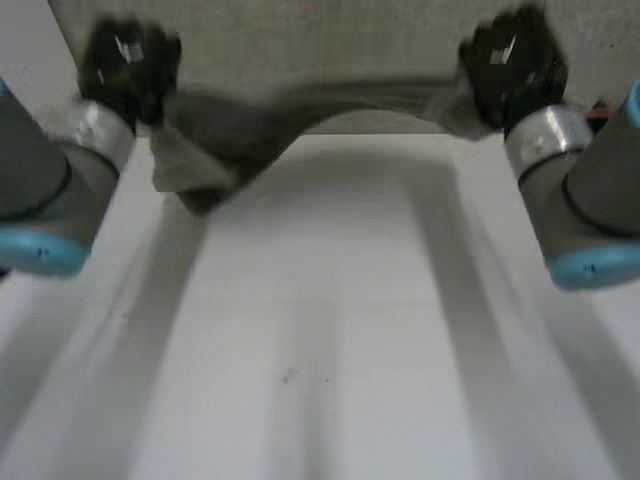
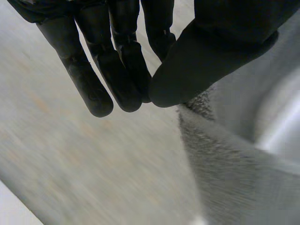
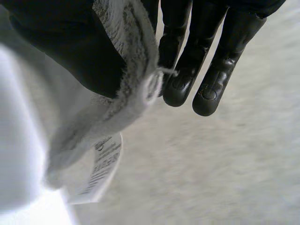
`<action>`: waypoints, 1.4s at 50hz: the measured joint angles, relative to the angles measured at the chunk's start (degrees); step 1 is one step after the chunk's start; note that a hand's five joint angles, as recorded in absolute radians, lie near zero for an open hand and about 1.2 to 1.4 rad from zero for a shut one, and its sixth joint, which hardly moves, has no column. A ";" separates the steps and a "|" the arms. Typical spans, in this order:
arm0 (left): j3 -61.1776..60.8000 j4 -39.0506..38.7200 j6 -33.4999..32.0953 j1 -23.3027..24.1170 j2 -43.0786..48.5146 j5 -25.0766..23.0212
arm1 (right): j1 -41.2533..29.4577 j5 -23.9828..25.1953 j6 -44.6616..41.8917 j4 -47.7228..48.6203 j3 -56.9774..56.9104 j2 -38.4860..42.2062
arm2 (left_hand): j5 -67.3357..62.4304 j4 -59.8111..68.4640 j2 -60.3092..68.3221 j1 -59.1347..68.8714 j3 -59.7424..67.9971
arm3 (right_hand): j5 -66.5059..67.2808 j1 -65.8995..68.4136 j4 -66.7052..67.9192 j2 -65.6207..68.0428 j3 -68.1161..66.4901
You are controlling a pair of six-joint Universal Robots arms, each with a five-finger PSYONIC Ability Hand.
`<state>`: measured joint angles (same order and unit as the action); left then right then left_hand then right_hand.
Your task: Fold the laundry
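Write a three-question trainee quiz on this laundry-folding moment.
1. True or false: the left hand is open and clear of the grey cloth.
2. What hangs from the cloth's edge beside the right hand? A) a care label B) a button C) a zip
3. Fill in: in the head view, the cloth's held edge sags ____ the two hands.

Key: 1 false, since its thumb and fingers pinch the cloth; 2 A; 3 between.
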<state>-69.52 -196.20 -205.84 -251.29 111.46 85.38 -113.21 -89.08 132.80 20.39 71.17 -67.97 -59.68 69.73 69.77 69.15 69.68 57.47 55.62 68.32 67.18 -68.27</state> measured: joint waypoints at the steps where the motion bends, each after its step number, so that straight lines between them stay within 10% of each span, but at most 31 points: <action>1: -3.17 0.39 0.08 -0.14 -0.18 -0.47 | 0.05 0.52 0.11 -0.87 1.55 -0.09 | 0.00 0.00 0.00 0.00 0.00 | 0.00 0.00 0.00 0.00 0.00; 18: -30.69 2.61 -3.67 -0.57 0.85 -3.82 | 3.25 4.46 1.74 -21.74 17.58 -0.80 | -0.01 0.00 0.00 0.00 0.01 | 0.03 0.00 0.00 0.00 0.00; 45: -30.90 -0.81 2.28 -0.61 6.83 -2.55 | 9.01 4.15 14.65 -17.92 16.20 -0.41 | 25.77 -25.86 -25.97 -25.21 -25.75 | 0.04 0.00 0.00 0.00 0.00; 70: -38.63 6.26 11.54 -0.05 -7.08 -2.66 | 8.98 4.05 14.95 -16.40 16.45 0.05 | 45.44 -45.38 -45.29 -44.26 -45.16 | 0.04 0.00 0.00 0.00 0.00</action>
<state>-108.15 -189.94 -194.30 -251.34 104.38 82.72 -104.23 -85.03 147.75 3.99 87.62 -67.92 -14.24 24.35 24.48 24.88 24.52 57.51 55.62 68.32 67.18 -68.27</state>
